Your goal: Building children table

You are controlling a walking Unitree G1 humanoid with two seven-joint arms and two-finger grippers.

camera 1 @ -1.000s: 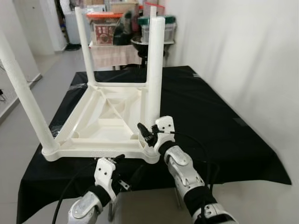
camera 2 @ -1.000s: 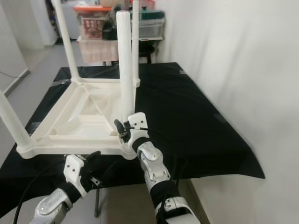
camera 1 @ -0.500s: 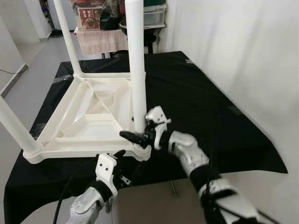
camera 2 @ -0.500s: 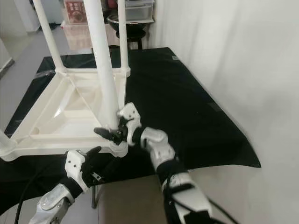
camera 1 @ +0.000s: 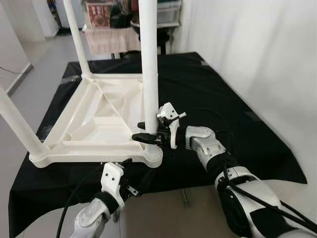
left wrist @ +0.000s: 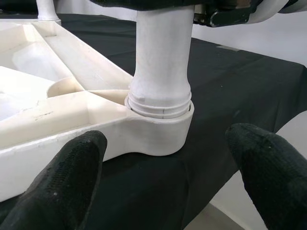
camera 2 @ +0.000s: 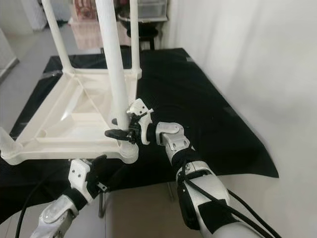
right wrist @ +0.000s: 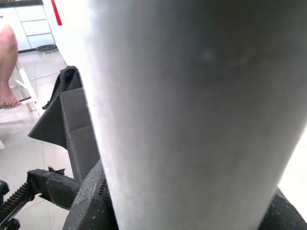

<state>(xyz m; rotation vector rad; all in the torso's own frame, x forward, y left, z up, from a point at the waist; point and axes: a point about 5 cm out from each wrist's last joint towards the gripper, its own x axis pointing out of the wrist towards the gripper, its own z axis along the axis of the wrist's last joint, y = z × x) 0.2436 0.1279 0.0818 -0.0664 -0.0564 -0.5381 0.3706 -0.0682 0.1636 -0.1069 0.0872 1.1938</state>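
A white plastic children's table [camera 1: 94,129] lies upside down on a black-covered table [camera 1: 208,94], its legs pointing up. The near right leg [camera 1: 148,59] stands in its corner socket [left wrist: 160,127], with threads showing at the joint. My right gripper [camera 1: 144,132] reaches in from the right and is shut on this leg just above the socket; in the right wrist view the leg [right wrist: 192,96] sits close between the pads [right wrist: 91,201]. My left gripper [left wrist: 163,167] hangs open below the front edge, facing that corner without touching it.
Other white legs rise at the near left [camera 1: 17,124] and far left [camera 1: 74,34]. A white wall [camera 1: 257,49] runs along the right side. Storage boxes [camera 1: 99,12] stand behind the table. A person's bare leg [right wrist: 7,62] is visible on the tiled floor.
My right gripper turned from pointing up beside the corner to lying sideways, and closed round the base of the near right leg. The head view shifted. The left arm stayed nearly still.
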